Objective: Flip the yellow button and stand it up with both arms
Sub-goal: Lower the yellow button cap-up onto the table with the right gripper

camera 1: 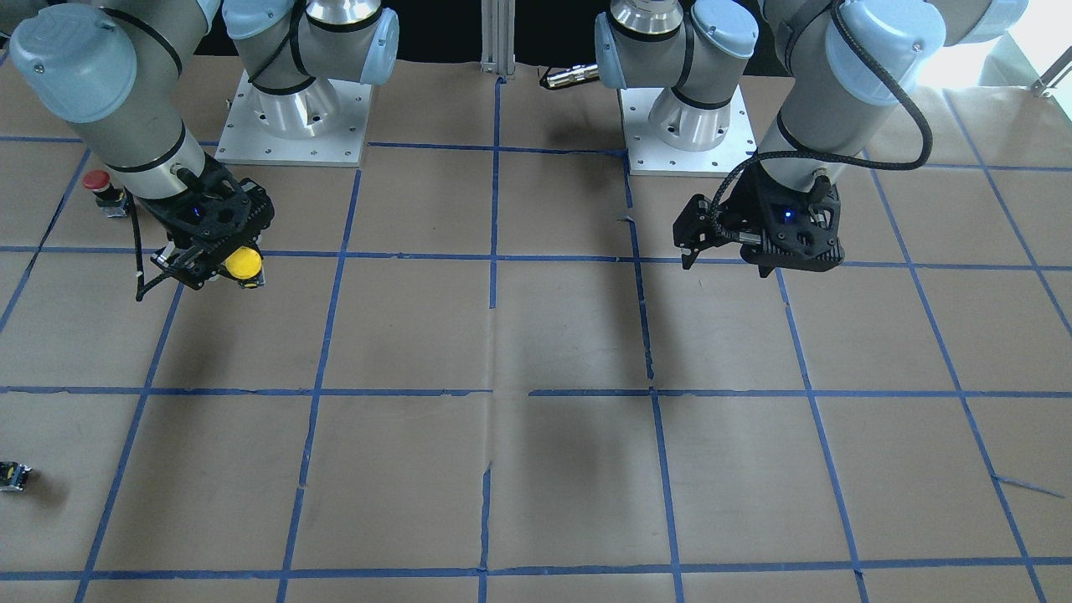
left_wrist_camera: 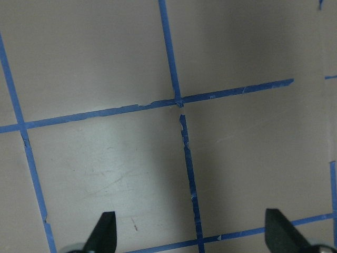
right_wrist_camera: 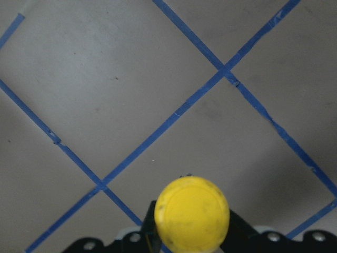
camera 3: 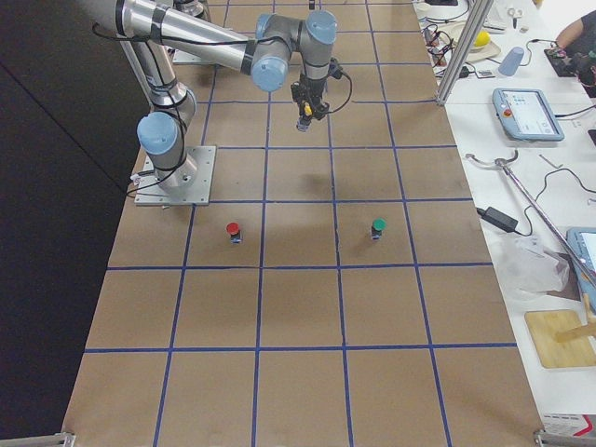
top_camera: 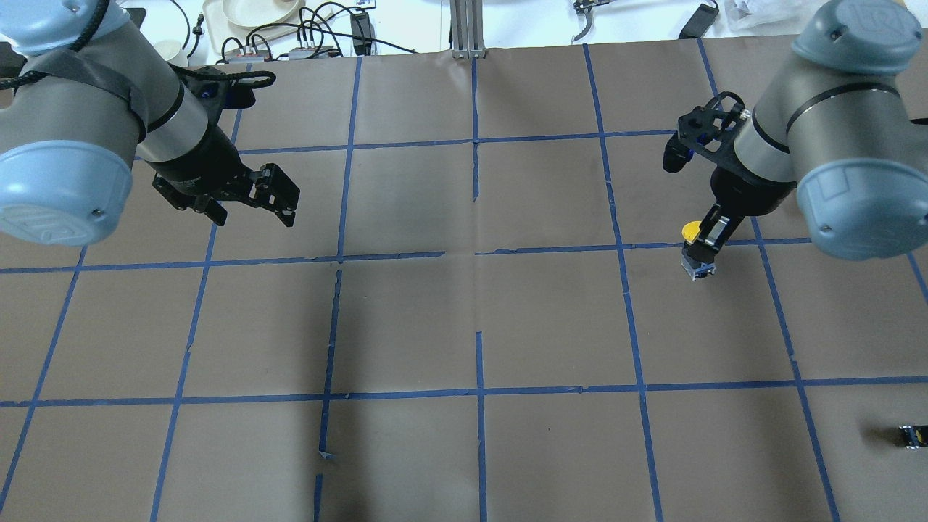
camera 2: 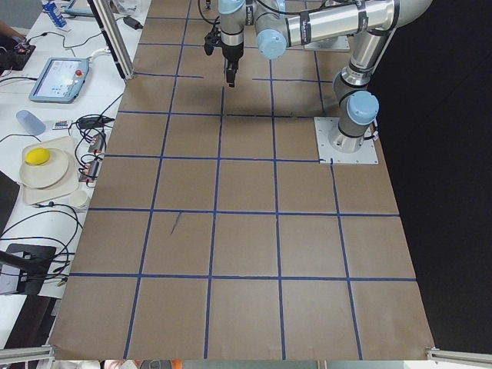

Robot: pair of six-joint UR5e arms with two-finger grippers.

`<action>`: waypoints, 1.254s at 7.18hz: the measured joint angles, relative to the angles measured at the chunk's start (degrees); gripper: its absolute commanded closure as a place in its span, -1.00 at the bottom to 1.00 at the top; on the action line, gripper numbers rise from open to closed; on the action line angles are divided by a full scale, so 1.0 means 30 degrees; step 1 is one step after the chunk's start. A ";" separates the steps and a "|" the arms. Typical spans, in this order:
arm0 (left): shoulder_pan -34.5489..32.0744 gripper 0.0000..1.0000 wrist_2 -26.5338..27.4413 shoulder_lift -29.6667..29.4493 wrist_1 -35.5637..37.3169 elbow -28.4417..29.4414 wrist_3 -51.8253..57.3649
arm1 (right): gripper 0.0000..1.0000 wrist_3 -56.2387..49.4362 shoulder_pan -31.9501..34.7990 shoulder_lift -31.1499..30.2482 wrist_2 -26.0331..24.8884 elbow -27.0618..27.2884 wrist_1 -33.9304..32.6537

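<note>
The yellow button (top_camera: 691, 230) has a round yellow cap and a grey block body. It sits between the fingers of my right gripper (top_camera: 707, 243), which is shut on it and holds it above the table on the robot's right side. The button also shows in the front-facing view (camera 1: 244, 263), with my right gripper (camera 1: 209, 270) around it. In the right wrist view the cap (right_wrist_camera: 192, 213) faces the camera. My left gripper (top_camera: 279, 199) hangs open and empty over the table's left side. It shows in the front-facing view (camera 1: 693, 234) and the left wrist view (left_wrist_camera: 192, 234).
A red-capped button (camera 1: 96, 180) stands behind my right arm and also shows in the exterior right view (camera 3: 233, 230). A green-capped button (camera 3: 378, 226) stands near it. The red-capped button's body shows at the near right. Blue tape lines grid the brown table.
</note>
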 measured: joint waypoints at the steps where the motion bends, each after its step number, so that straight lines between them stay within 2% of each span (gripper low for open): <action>1: -0.0050 -0.99 0.0071 0.0008 -0.0053 0.0142 -0.0352 | 0.74 -0.3568 -0.1046 -0.0039 -0.0118 0.0501 -0.0794; 6: -0.0366 -0.99 0.1257 -0.0369 -0.1579 0.2042 -0.0591 | 0.73 -2.2654 -0.8819 0.0807 0.0547 0.1152 -0.1228; 9: -0.1012 -0.99 0.1297 -0.0663 -0.3235 0.3588 -0.0518 | 0.73 -2.9936 -1.2554 0.3302 0.2330 0.0930 -0.1241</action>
